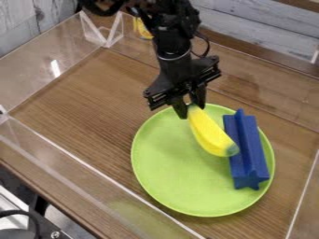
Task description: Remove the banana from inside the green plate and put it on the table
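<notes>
The yellow banana point(214, 136) lies slanted over the far part of the lime-green plate point(167, 174), its lower end still above the plate. My gripper point(189, 112) points steeply down and is shut on the banana's upper end, near the plate's far rim. The black arm rises behind it toward the top of the view. Whether the banana's lower end still touches the plate is unclear. The brown wood-grain table point(88, 93) stretches to the left of the plate and behind it.
A blue ridged block point(249, 149) lies on the plate's right side, right beside the banana. Clear acrylic walls point(50, 56) border the table at the left, front and back.
</notes>
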Controlling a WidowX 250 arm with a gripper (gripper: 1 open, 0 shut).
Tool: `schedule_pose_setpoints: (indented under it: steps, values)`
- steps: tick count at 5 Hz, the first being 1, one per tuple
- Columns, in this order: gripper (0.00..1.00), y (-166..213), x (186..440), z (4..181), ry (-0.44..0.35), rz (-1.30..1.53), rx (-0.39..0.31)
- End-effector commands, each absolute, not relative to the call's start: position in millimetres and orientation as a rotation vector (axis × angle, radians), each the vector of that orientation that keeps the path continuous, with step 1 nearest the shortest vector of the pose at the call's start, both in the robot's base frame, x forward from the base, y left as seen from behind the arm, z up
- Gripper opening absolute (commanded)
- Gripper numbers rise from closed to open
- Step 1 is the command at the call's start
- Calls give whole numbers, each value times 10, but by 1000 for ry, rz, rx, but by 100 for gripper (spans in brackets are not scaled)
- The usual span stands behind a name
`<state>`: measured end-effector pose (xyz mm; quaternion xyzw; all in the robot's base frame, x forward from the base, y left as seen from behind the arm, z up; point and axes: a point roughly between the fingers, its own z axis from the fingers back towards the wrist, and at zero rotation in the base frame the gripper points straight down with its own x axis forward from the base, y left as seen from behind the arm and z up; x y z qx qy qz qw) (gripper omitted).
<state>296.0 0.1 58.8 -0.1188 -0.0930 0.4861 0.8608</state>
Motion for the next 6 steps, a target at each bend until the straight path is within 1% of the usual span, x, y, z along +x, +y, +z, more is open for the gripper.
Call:
schedule_pose_setpoints:
  steps: [1, 2, 3, 4, 5, 6]
  values:
    - [0, 116, 3029, 818, -254, 998, -259]
    - [0, 239, 3009, 912, -264, 977, -251]
    - [0, 442, 3006, 1042, -276, 955, -254]
    - [0, 729, 3016, 1111, -291, 926, -253]
    - [0, 1024, 3025, 1155, -324, 886, -247]
    - [0, 1220, 3063, 1126, -379, 846, -225]
